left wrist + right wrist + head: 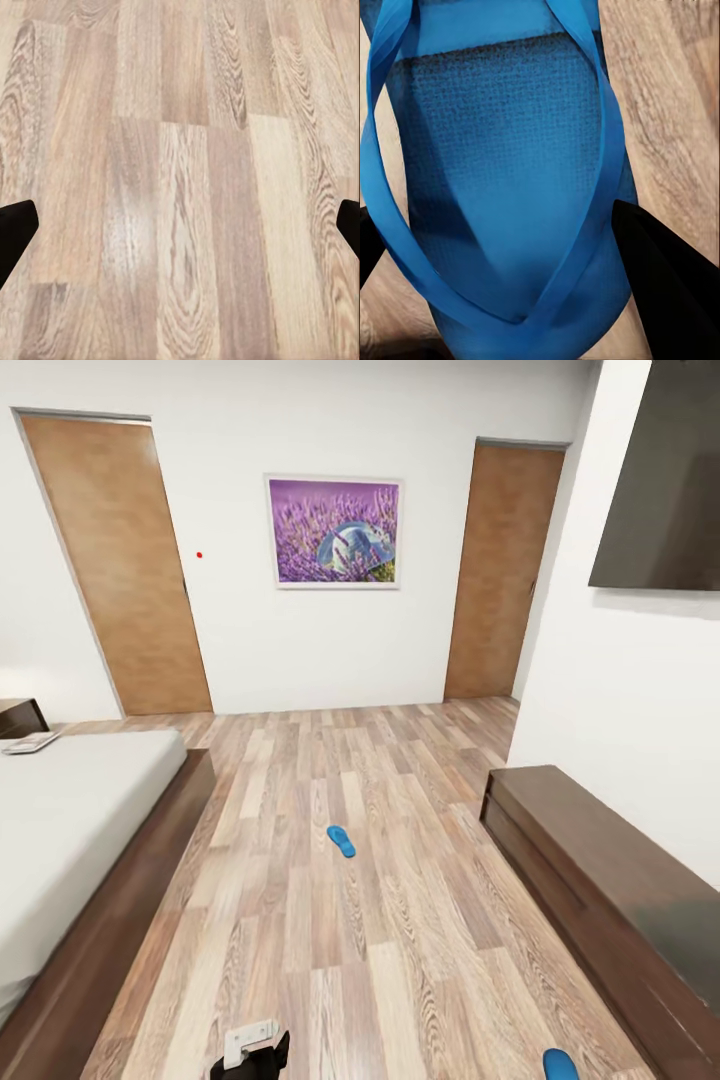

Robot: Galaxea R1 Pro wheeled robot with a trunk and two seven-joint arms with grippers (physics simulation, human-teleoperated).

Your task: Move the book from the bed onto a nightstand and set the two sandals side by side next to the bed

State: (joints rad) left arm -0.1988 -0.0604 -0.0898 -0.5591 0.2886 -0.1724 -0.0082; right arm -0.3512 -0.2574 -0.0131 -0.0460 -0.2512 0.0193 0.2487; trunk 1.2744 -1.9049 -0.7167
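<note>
While my right pincer (510, 247) clamps one flat bright blue flip-flop sandal (502, 165), its twin (341, 841) sits out on the light-brown wood-plank floor (400, 920). Left pincer (180, 225) hangs wide open over bare planks, holding nothing.

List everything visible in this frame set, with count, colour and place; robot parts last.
sandals: 2, blue; one mid-floor, one at the head view's lower edge, seen close between the right pincer's fingers
bed: 1, pale mattress, dark frame, left
book: 1, pale, far end of bed
long cabinet: 1, dark brown, right wall
doors: 2, brown, left and right on far wall
picture: 1, purple, between doors
screen: 1, dark, right wall
floor: light wood planks
left pincer: black tips apart over bare floor
right pincer: black, around a sandal
</note>
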